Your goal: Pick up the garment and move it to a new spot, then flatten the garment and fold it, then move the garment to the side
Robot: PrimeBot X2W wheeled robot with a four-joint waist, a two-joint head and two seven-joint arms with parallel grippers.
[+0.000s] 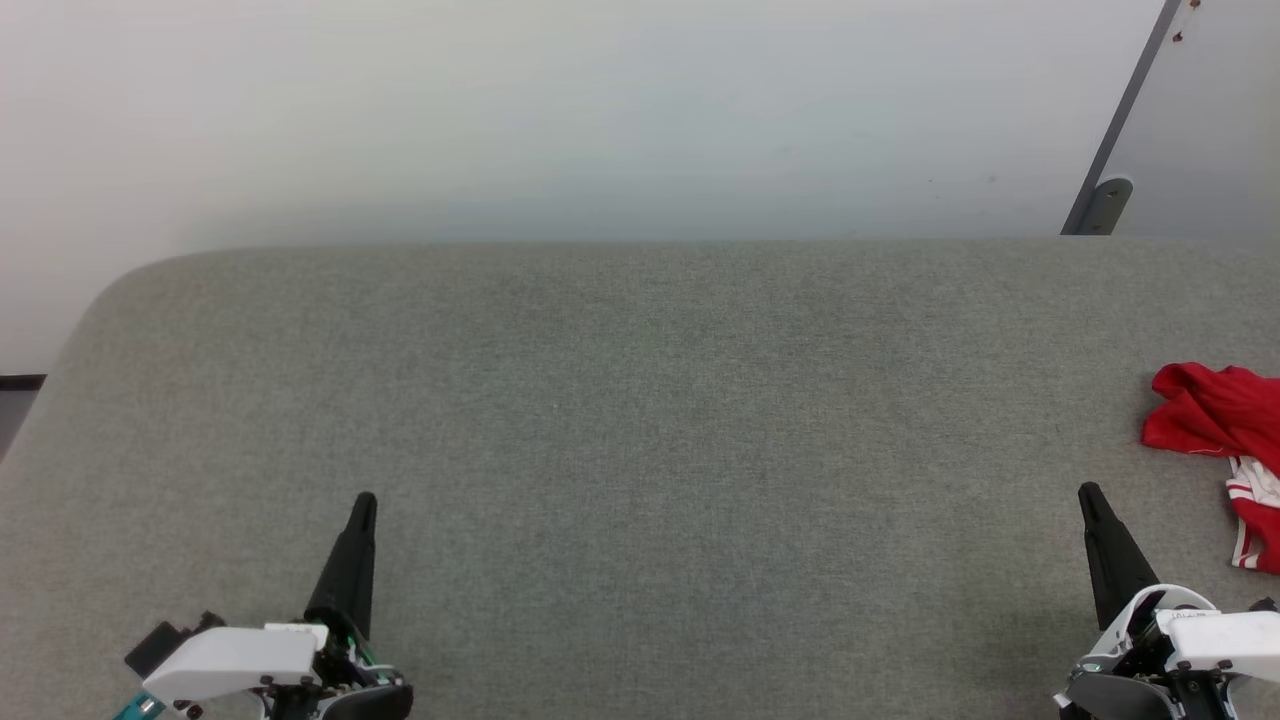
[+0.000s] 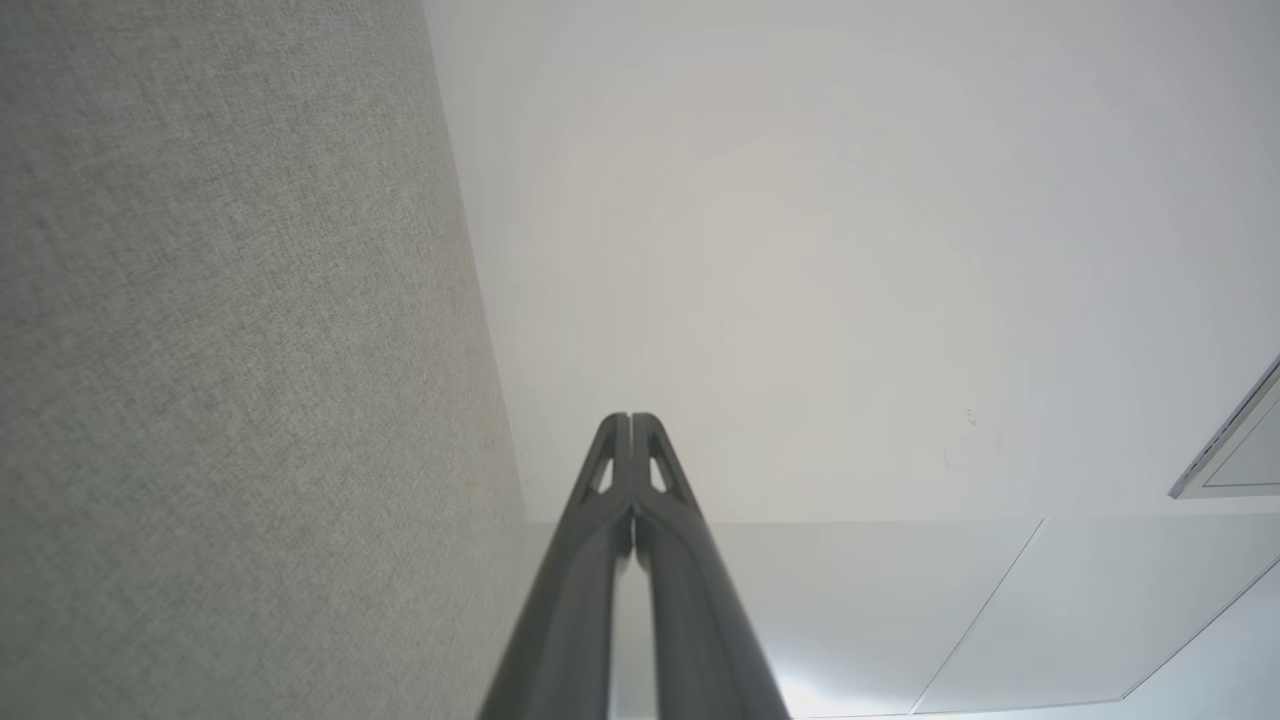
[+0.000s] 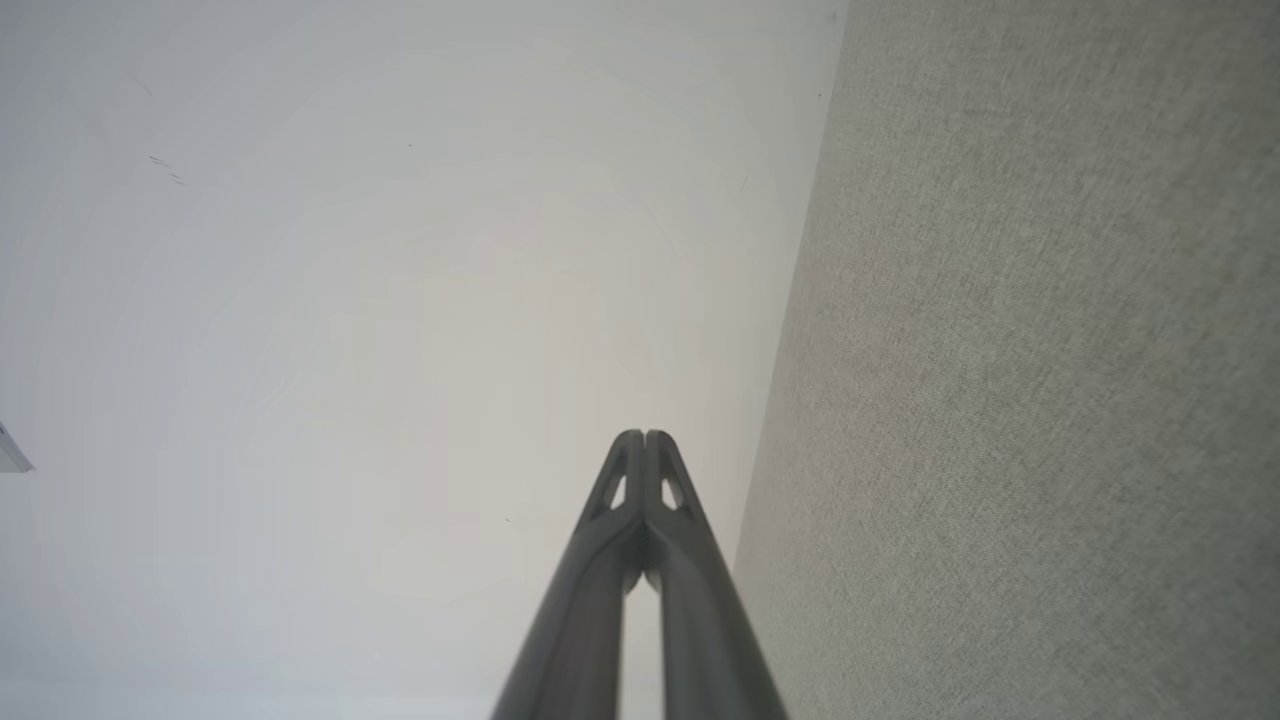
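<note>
left gripper (image 1: 362,503): mine, pressed together, tips meeting, nothing pinched. It points forward over the near part of the surface.
left fingers (image 2: 575,610): seen from my wrist, two dark fingers side by side. A thin slit shows lower down and the tips touch. The surface runs along one side of them, with the wall beyond.
right gripper (image 1: 1088,492): mine, also pressed together, nothing pinched. It points forward with the tip leaning a little toward my left.
right fingers (image 3: 585,610): seen from my wrist, the dark pair is closed at the tip, with a small gap just under it. The surface runs along one side, the wall on the other.
garment (image 1: 1210,412): red and crumpled in a heap on the surface. It lies off to the right of my right gripper and a bit ahead of its tip, near but apart, no contact. It is well apart from my left gripper, far to its right. The picture edge cuts it, so I cannot tell its full shape.
trim (image 1: 1250,490): white with red stripes, on the near part of the garment. It sits to the right of my right gripper tip, about level with it.
surface (image 1: 640,400): grey woven cover, flat, under and ahead of both grippers. A rounded corner lies ahead-left of my left gripper.
wall (image 1: 600,110): pale and plain, past the far edge of the surface, ahead of both grippers.
post (image 1: 1118,125): grey slanted bar against the wall, well ahead of my right gripper. Its foot is at the far edge of the surface.
contact: neither gripper touches the surface.
</note>
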